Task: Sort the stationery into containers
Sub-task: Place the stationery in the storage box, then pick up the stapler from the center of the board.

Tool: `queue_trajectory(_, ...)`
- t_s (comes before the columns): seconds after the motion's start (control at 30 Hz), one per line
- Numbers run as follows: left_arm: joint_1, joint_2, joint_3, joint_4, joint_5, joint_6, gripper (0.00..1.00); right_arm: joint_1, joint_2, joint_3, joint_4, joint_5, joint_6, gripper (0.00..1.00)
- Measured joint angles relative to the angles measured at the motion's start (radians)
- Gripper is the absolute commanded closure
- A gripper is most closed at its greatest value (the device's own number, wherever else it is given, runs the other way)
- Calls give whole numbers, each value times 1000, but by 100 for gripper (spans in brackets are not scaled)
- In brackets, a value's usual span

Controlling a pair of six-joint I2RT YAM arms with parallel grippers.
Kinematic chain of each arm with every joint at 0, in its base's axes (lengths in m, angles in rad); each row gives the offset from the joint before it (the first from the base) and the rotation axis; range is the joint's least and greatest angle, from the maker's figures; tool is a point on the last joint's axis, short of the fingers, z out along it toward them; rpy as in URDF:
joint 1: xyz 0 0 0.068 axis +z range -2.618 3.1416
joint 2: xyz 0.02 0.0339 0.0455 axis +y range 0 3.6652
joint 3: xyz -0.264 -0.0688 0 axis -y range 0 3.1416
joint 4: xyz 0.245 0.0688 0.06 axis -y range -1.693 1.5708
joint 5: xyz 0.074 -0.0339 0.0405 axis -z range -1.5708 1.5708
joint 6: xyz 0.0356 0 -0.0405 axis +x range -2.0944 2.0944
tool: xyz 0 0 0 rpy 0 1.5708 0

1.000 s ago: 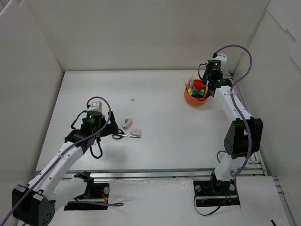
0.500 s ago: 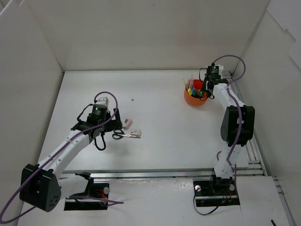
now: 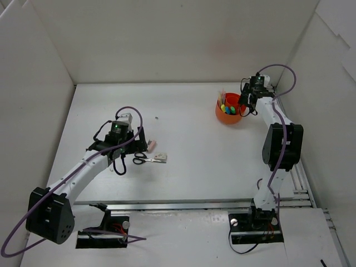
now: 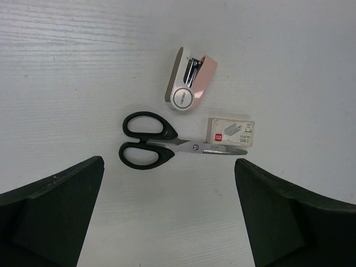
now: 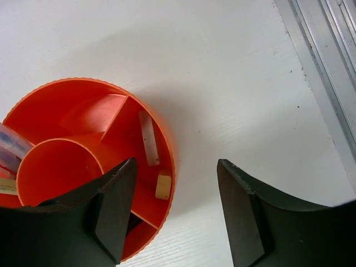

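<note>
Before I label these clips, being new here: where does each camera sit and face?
Top: fixed above, behind the bases, looking down at the table; left arm and right arm show.
Left wrist: on its arm, facing down at scissors, a stapler, a small box; open left end effector shows.
Right wrist: on its arm, facing down into the orange cup; open right end effector shows.
Shared: top also shows scissors, cup.

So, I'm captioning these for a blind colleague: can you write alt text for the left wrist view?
Closed black-handled scissors lie flat on the white table, handles left, blade tips by a small white box. A pink and beige stapler lies above them, and the left gripper is wide open below, holding nothing.
</note>
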Motion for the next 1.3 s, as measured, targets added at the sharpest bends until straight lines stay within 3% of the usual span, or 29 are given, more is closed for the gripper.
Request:
queue_trajectory(0.17, 0, 32, 25, 17, 29, 44, 0, -2, -48, -23, -8, -4, 0, 28)
queue_trajectory(0.2, 0, 45, 35, 24, 34, 55, 0, -2, -71, -31, -13, -4, -2, 9)
queue_trajectory(0.23, 0, 59, 44, 31, 40, 64, 0, -2, -101, -41, -13, -5, 0, 2)
queue_trajectory(0.6, -10, 309, 183, 63, 100, 192, 5, 23, -523, -217, -2, -12, -10, 2)
queue_trajectory(0.87, -35, 504, 263, 48, 101, 248, 18, 124, -642, -406, -5, -38, 0, 2)
queue_trajectory(1.17, -58, 561, 264, 38, 75, 261, 51, 137, -712, -515, -10, -102, 15, 2)
queue_trajectory(1.3, -64, 578, 278, 35, 52, 261, 74, 137, -733, -536, -3, -146, 21, 2)
